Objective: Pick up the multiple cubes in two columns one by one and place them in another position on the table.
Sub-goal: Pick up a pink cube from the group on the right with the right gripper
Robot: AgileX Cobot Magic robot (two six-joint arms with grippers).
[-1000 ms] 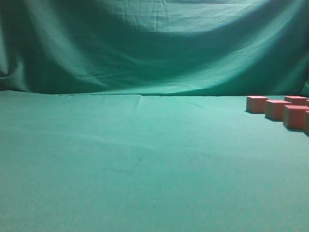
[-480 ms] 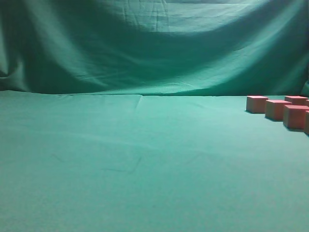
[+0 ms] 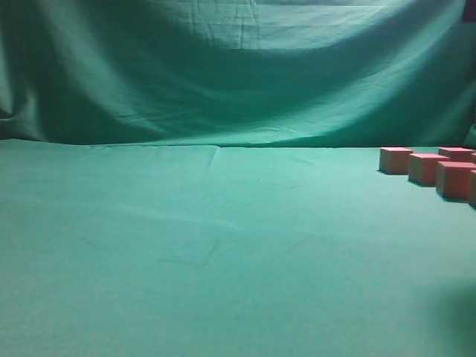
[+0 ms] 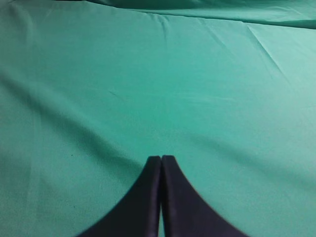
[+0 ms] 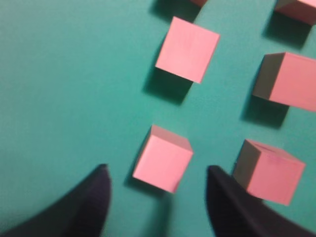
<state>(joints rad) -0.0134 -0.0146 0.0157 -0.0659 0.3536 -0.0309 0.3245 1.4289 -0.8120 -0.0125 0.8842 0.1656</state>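
Look first at the exterior view: you see the table (image 3: 186, 245) spread with teal-green cloth, a draped green backdrop (image 3: 223, 74) behind it, and a dark sliver of the right arm at the upper right edge. At the far right edge a cluster of pinkish-red cubes (image 3: 424, 168) sits on the cloth, four plainly visible and a sliver of another cut off by the frame.

The left wrist view gives you what that camera misses: the left gripper (image 4: 161, 160), its two black fingers pressed together tip to tip, holding nothing, above bare wrinkled cloth. No cubes appear there.

The right wrist view looks straight down on the cubes, and only here do you see them as two columns. The right gripper (image 5: 158, 173) has its fingers spread wide, one at lower left and one at lower right. The nearest cube of the left column (image 5: 163, 159) lies between the fingertips, resting on the cloth, with a clear gap to the left finger; nothing is gripped. The right finger overlaps the near edge of the neighbouring cube (image 5: 269, 170) in the right column; you cannot tell whether they touch. Further cubes lie beyond, the topmost cropped.
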